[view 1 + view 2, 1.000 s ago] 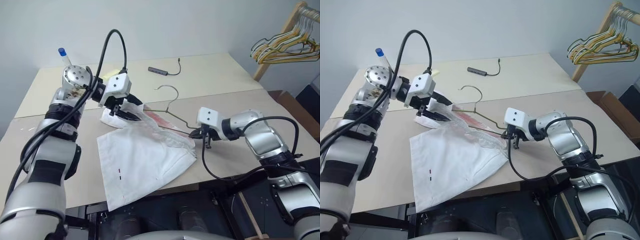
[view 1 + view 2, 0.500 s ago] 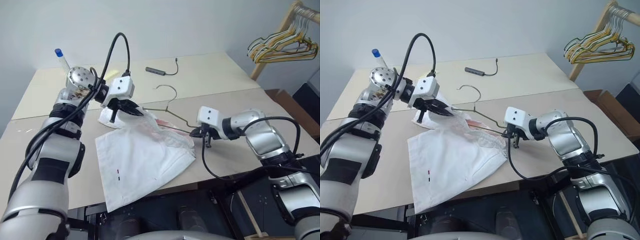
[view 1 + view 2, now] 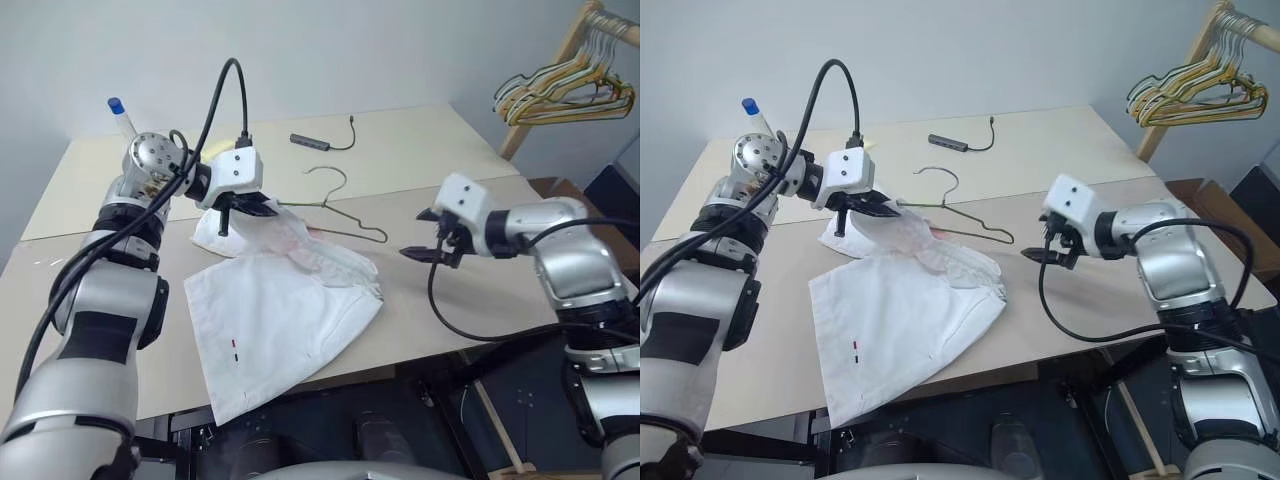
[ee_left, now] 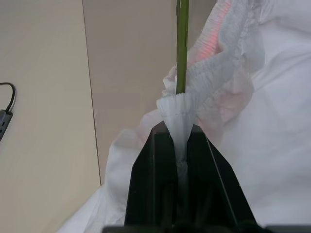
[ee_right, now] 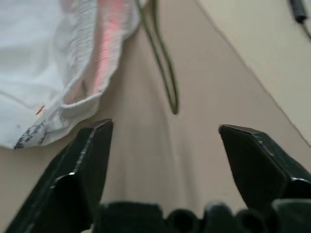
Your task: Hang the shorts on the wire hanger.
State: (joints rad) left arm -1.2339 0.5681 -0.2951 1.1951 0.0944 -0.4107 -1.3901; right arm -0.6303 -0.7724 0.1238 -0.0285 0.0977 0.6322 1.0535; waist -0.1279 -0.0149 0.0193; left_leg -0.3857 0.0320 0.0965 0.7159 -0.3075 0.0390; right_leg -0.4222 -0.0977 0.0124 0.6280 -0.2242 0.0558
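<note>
My left gripper [image 4: 177,145] pinches the white cloth shorts' [image 3: 280,310] gathered waistband, hiding part of the thin grey-olive wire hanger [image 3: 345,215]. My right gripper [image 5: 165,145] gapes empty beside the hanger.

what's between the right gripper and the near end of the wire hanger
Bare tabletop. In the left eye view the open right gripper hangs apart from the wire hanger, whose bend ends short of it; the shorts lie off to the side.

table [image 3: 420,150] | USB hub [image 3: 311,142] far side | bunched hangers [image 3: 565,92] right
</note>
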